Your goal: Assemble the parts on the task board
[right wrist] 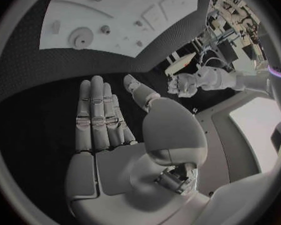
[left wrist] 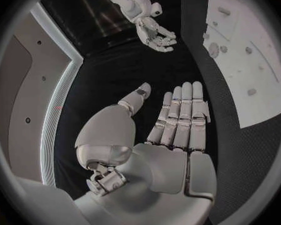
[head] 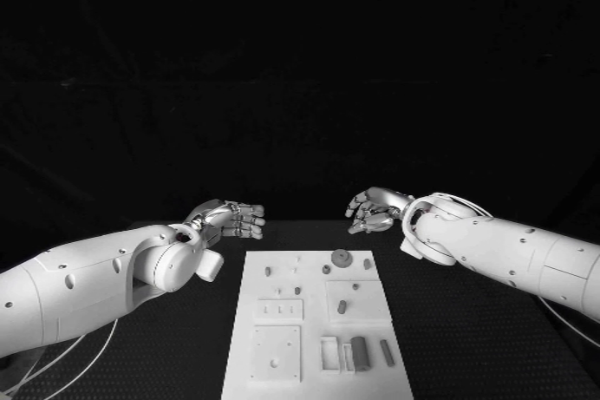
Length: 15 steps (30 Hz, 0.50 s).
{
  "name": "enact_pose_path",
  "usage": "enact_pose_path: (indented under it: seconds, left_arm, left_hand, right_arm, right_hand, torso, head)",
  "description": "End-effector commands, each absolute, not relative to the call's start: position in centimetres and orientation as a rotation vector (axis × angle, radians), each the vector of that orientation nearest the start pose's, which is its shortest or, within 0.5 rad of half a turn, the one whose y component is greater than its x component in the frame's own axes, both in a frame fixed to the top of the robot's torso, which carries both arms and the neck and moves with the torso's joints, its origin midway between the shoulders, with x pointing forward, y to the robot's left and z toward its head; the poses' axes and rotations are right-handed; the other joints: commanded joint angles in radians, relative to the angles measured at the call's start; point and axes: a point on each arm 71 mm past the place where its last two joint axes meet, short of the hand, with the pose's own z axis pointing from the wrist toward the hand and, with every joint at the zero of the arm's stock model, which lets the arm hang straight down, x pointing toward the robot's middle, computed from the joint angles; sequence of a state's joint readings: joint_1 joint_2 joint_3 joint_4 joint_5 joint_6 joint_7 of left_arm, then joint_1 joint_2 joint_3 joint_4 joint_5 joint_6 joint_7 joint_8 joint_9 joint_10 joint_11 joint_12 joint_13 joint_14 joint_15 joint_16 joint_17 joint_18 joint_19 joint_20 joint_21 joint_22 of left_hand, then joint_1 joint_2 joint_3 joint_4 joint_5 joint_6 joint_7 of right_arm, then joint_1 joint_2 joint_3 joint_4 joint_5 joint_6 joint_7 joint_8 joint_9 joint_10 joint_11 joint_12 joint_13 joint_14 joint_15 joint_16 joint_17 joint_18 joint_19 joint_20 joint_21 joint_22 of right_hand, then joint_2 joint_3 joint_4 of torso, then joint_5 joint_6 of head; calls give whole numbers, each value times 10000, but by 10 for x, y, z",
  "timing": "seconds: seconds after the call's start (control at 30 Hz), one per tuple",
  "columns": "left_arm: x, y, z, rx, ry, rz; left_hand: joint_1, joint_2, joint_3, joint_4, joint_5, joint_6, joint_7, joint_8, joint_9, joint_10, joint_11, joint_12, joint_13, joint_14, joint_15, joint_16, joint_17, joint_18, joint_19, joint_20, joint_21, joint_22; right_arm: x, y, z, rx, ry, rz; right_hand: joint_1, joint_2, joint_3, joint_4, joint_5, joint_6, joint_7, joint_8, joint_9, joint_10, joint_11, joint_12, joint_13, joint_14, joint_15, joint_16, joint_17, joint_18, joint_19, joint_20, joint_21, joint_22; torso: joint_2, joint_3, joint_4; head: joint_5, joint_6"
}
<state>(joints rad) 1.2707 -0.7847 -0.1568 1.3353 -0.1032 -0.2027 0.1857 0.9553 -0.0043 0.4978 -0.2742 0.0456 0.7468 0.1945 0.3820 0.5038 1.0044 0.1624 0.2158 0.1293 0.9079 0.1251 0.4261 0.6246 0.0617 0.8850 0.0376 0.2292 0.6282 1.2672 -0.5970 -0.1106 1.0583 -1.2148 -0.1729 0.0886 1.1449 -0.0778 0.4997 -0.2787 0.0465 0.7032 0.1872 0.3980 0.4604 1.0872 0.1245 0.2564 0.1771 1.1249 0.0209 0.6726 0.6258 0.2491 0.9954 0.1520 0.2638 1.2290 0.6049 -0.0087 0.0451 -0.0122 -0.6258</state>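
the left hand (head: 232, 219) hangs over the black bench (head: 475, 331) just past the far left corner of the task board (head: 282, 331), fingers straight and side by side, thumb apart, nothing in its grasp. in the left wrist view the same hand (left wrist: 178, 120) lies flat and open above bare bench, with the board (left wrist: 253, 75) off to the side of its fingertips.

the right hand (head: 375, 210) hovers beyond the board's far right corner, across from the left hand, with its fingers loosely curled but holding nothing; the right wrist view shows its palm (right wrist: 106, 120) spread, fingers straight and together, thumb out to the side, empty. the board (right wrist: 115, 15) lies beyond its fingertips there.

the board itself sits between and nearer than the two hands, running lengthwise toward the robot. a round disc-shaped part (head: 342, 258) rests near the board's far end, closest to the right hand, with a small peg (head: 368, 263) just beside it. another small peg (head: 342, 307) lies in the square plate at the middle of the board. long dark bars (head: 360, 352) lie side by side at the near right of the board, well apart from both hands.
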Motion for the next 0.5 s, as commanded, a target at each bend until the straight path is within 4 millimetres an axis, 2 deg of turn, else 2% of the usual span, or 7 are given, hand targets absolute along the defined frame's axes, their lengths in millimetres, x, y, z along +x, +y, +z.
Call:
enact_pose_path:
  seconds: [0.03,0.07,0.1,0.23,0.33,0.4,0.5]
  left_arm:
    - [511,229,-205,-10437,17272,-13580]
    - [507,231,-205,-10446,17310,-13622]
    - [505,232,-204,-10457,17283,-13642]
    - [499,232,-202,-10442,17296,-13767]
    - [496,232,-201,-10453,17304,-13786]
    - [494,231,-200,-10448,17325,-13819]
    - [492,231,-197,-10376,17322,-13893]
  left_hand:
    - [-64,-125,-97,4,43,-27,90,-120,-59,31,15,-115,-13,88,-10,-70,35,-21,77,-42,19,13]
    - [-89,-147,-115,18,42,-49,115,-150,-78,17,27,-138,-21,92,-11,-76,48,-30,84,-50,18,16]
    - [-98,-151,-121,24,41,-46,119,-155,-83,24,27,-141,-21,96,-12,-78,54,-33,86,-54,17,17]
    - [-99,-158,-126,29,40,-23,118,-161,-93,48,20,-146,-20,107,-18,-81,73,-39,96,-67,17,21]
    - [-98,-164,-129,27,39,-17,117,-164,-97,55,19,-150,-20,110,-20,-83,80,-43,100,-72,17,23]
    - [-99,-169,-132,27,39,-16,117,-167,-100,57,18,-152,-21,112,-21,-84,84,-45,102,-74,17,24]
    - [-98,-175,-134,26,39,-10,116,-171,-104,65,16,-155,-21,116,-23,-86,92,-47,107,-79,17,26]
  right_arm:
    - [562,-195,-210,-3100,18533,4831]
    - [562,-191,-210,-3352,18425,4751]
    - [561,-188,-210,-3481,18345,4712]
    - [556,-177,-212,-4294,17932,4269]
    - [554,-171,-215,-4647,17923,4066]
    - [553,-169,-216,-4819,17926,3972]
    - [552,-166,-219,-5035,17981,3825]
  right_hand:
    - [-278,-73,-10,241,42,11,273,-101,-13,363,-139,168,205,373,-180,533,438,127,665,-271,297,99]
    - [-262,-104,3,249,39,68,231,-97,-1,523,-203,253,305,496,-247,746,605,127,897,-377,432,169]
    - [-265,-122,5,264,33,186,160,-79,29,672,-283,337,457,585,-335,1050,862,127,1205,-533,644,306]
    - [-220,-66,81,169,36,377,41,-146,82,940,-425,456,894,706,-485,1669,1428,127,1626,-785,1011,651]
    - [-153,19,119,53,32,526,-7,-175,108,921,-467,301,954,1201,-541,2064,1673,127,2224,-1066,1461,957]
    - [-148,38,119,3,33,634,-29,-169,121,890,-476,184,925,1444,-554,2307,1814,127,2461,-1204,1679,1065]
    - [-160,76,134,-66,30,885,-76,-170,141,973,-521,-36,853,1737,-599,2813,2131,127,2801,-1449,2181,1078]
  torso:
    - [240,-18,116]
    - [290,-30,130]
    - [323,-33,138]
    - [520,-20,211]
    - [595,-10,271]
    - [634,-6,288]
    - [722,-19,320]
  head:
    - [186,-9]
    - [253,-25]
    - [255,-55]
    - [110,-57]
    - [60,-102]
    - [35,-112]
    - [-22,-130]
